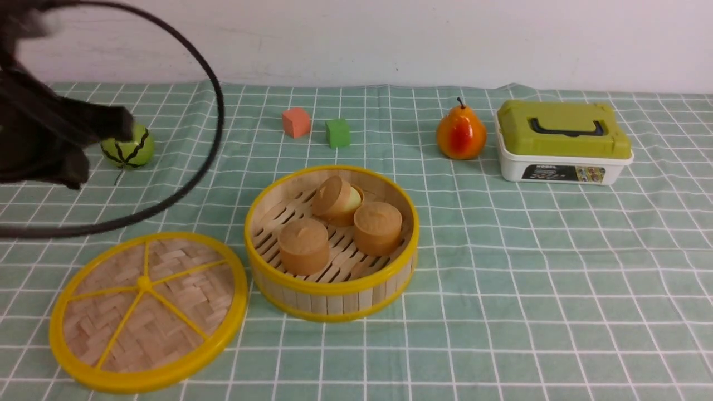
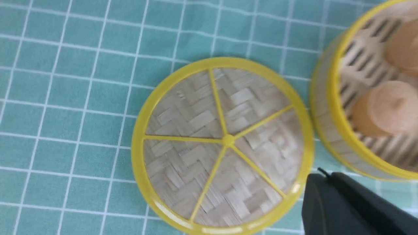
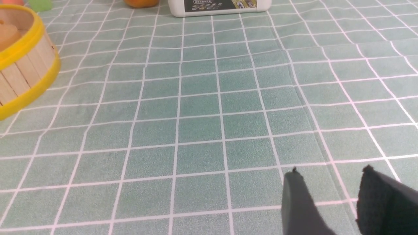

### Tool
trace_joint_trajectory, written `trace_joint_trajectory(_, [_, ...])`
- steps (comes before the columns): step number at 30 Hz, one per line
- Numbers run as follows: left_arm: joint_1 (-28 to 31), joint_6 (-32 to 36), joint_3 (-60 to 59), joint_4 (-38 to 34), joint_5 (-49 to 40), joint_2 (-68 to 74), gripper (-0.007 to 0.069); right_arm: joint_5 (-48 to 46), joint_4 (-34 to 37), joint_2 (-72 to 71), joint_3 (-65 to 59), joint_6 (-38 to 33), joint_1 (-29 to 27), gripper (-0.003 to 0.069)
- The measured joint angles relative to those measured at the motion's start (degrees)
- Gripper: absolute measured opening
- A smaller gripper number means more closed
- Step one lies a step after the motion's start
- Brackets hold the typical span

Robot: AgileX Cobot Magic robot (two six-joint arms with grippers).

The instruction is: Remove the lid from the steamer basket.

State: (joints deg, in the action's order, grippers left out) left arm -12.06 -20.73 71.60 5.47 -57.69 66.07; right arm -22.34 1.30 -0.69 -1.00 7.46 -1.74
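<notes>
A green, white-gridded cloth covers the bench (image 1: 501,267) beneath my 2 claws, seen from my remote post. My left claw (image 2: 321,173), raised above the bench, is narrow, its fingertips together with nothing between them; my right claw (image 3: 331,169) stands wide, its fingertips apart and empty. The steamer basket (image 1: 332,287), uncovered, sits upright to the right of my left claw. The lid (image 1: 192,262), off and flat on the bench below my left claw, lies just beside the basket, woven face and 5 yellow spokes up. Well ahead of my right claw is the white box (image 1: 509,165), its olive-green cover (image 1: 551,133) on top. Forward and left of my right claw stands 1 orange-red pear (image 1: 461,133); the striped green ball (image 1: 131,150) lies forward of my left claw. Inside the basket, right of that claw, are 3 small tan tubs (image 1: 303,248), 1 with its top tilted. Farther forward sit 2 blocks, 1 coral (image 1: 296,122), 1 green (image 1: 337,133).
</notes>
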Motion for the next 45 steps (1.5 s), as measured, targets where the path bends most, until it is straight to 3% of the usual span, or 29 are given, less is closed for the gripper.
trace_joint_trajectory(5, [0.0, 6.9, -13.4, -9.2, 4.4, -23.1, -0.0013, 0.0, 0.0, 0.0, 0.0, 0.0, 0.0, 0.0241])
trace_joint_trajectory(8, [0.0, 8.4, -26.4, -15.6, 15.8, -40.1, -0.0013, 0.0, 0.0, 0.0, 0.0, 0.0, 0.0, 0.0241])
trace_joint_trajectory(12, [0.0, 8.6, -37.5, -19.9, 24.2, -52.9, -0.0013, 0.0, 0.0, 0.0, 0.0, 0.0, 0.0, 0.0241])
trace_joint_trajectory(16, [0.0, 8.8, -46.2, -19.8, 31.4, -65.6, -0.0013, 0.0, 0.0, 0.1, 0.0, 0.0, 0.0, 0.0241])
trace_joint_trajectory(20, [0.0, 8.8, -49.4, -19.9, 34.0, -66.7, -0.0013, 0.0, 0.1, 0.0, 0.0, 0.0, 0.0, 0.0241])
trace_joint_trajectory(28, [0.0, 8.8, -51.2, -20.2, 27.5, -63.5, -0.0013, 0.1, 0.0, 0.0, 0.0, 0.0, 0.0, 0.0241])
trace_joint_trajectory(38, [0.0, 9.0, -51.3, -13.6, 23.1, -63.4, -0.0013, 0.1, 0.0, 0.0, 0.0, 0.0, 0.0, 0.0241])
trace_joint_trajectory(45, [0.0, 9.0, -59.6, -10.9, 27.2, -63.4, -0.0013, 0.1, 0.0, 0.0, 0.0, 0.0, 0.0, 0.0241])
